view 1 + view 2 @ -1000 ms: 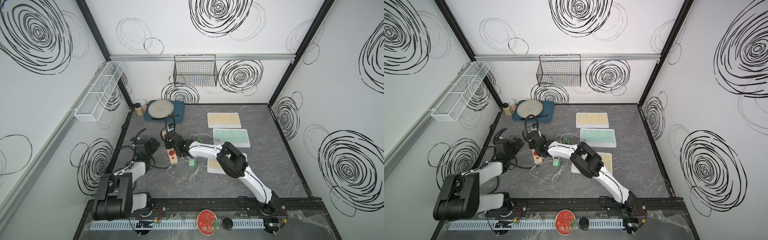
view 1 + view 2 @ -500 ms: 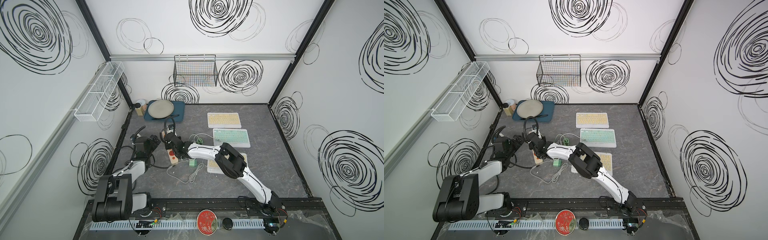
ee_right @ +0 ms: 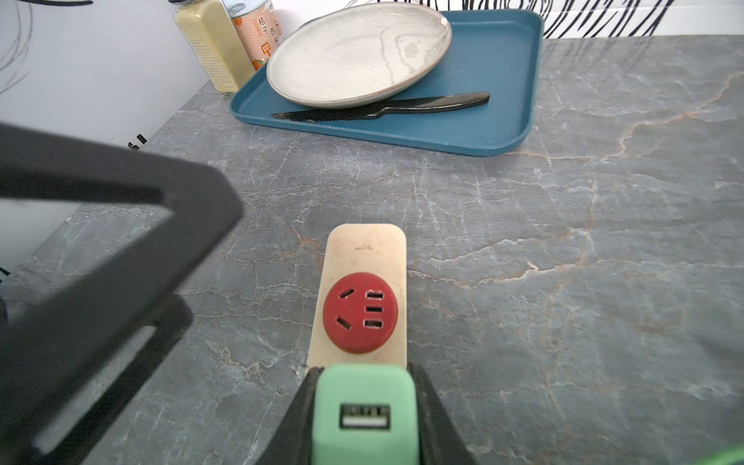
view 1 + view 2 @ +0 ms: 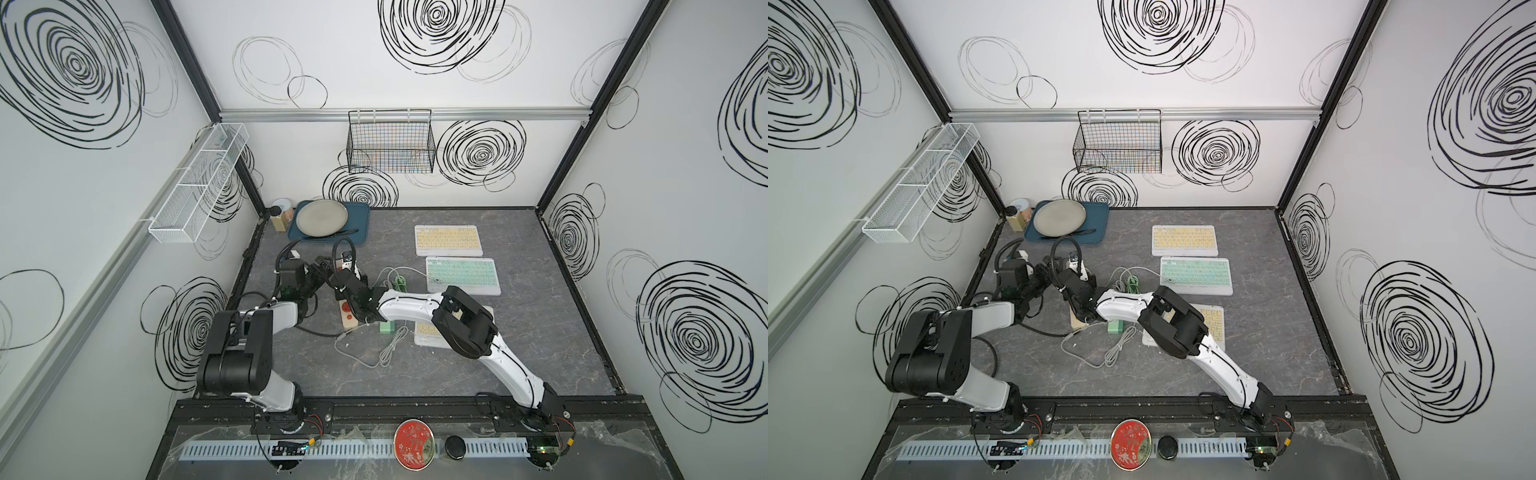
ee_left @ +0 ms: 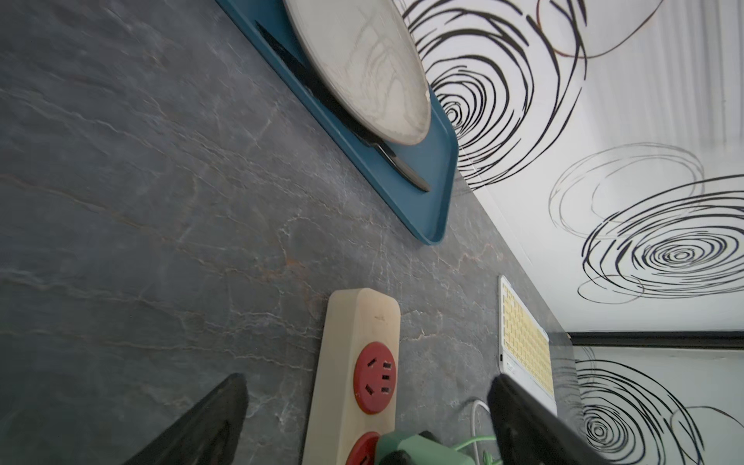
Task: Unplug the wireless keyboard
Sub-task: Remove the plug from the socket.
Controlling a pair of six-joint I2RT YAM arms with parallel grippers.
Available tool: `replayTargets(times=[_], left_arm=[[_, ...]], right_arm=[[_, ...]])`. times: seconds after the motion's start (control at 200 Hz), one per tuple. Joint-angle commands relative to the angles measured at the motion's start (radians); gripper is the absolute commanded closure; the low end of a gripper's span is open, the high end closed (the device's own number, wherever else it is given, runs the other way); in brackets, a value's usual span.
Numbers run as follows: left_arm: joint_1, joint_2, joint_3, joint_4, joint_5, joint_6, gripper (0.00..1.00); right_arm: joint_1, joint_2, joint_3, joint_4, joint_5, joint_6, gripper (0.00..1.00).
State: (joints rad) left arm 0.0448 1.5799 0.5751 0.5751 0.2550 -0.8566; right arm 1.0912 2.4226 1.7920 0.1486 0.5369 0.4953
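- Lying nearest the arm bases, a loose pale cable (image 4: 390, 347) and a green block (image 4: 386, 328) rest beside a yellow keyboard (image 4: 424, 331). The right arm (image 4: 415, 301) partly covers this keyboard, and none of these has shifted in the past second.
- Further in, the right gripper (image 3: 364, 372) has just pinched shut onto the green charger (image 3: 364, 418), one finger (image 3: 432, 418) on each flank. The charger still looks seated in the second socket (image 5: 360, 445) of the power strip (image 3: 364, 249), so I judge the grasp made and the pull still to come.
- Just beside it, the left gripper (image 5: 366, 384) has reached forward over the strip. Its claw is spread wide, a finger on either side, holding nothing. It looks ready to pin the strip down while the right pulls.
- Beyond them the green keyboard (image 4: 463, 275) lies flat, well apart from the strip. A cable leaves its strip-facing edge toward the green coil (image 4: 399, 283). It seems to be the one plugged in, though the arm hides the cable's full run.
- Farthest off, the second yellow keyboard (image 4: 449, 240) and the blue tray (image 3: 495, 100) are unmoved.
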Motion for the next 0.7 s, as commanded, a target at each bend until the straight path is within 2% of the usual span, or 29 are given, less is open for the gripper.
replayTargets(times=[0.0, 0.055, 0.145, 0.205, 0.305, 0.44, 0.57, 0.695], left_arm=[[-0.007, 0.051, 0.039, 0.107, 0.093, -0.039, 0.1], [-0.001, 0.066, 0.054, 0.091, 0.081, -0.04, 0.21], [0.019, 0.092, 0.076, 0.079, 0.079, -0.051, 0.6], [0.033, 0.113, 0.091, 0.081, 0.107, -0.063, 0.74], [0.037, 0.123, 0.101, 0.093, 0.131, -0.074, 0.76], [0.032, 0.159, 0.146, 0.073, 0.183, -0.073, 0.9], [0.018, 0.227, 0.158, 0.151, 0.241, -0.128, 0.91], [-0.011, 0.252, 0.186, 0.122, 0.233, -0.103, 0.9]], right_arm=[[0.013, -0.037, -0.037, -0.025, 0.024, -0.034, 1.0], [0.013, -0.04, -0.045, -0.014, 0.017, -0.034, 1.0], [0.013, -0.045, -0.054, -0.002, 0.01, -0.031, 1.0], [0.013, -0.046, -0.056, 0.003, 0.003, -0.031, 1.0], [0.009, -0.045, -0.059, 0.009, -0.012, -0.026, 1.0], [0.005, -0.045, -0.07, 0.026, -0.03, -0.016, 1.0], [0.003, -0.046, -0.072, 0.032, -0.038, -0.014, 1.0], [0.003, -0.043, -0.065, 0.024, -0.035, -0.015, 1.0]])
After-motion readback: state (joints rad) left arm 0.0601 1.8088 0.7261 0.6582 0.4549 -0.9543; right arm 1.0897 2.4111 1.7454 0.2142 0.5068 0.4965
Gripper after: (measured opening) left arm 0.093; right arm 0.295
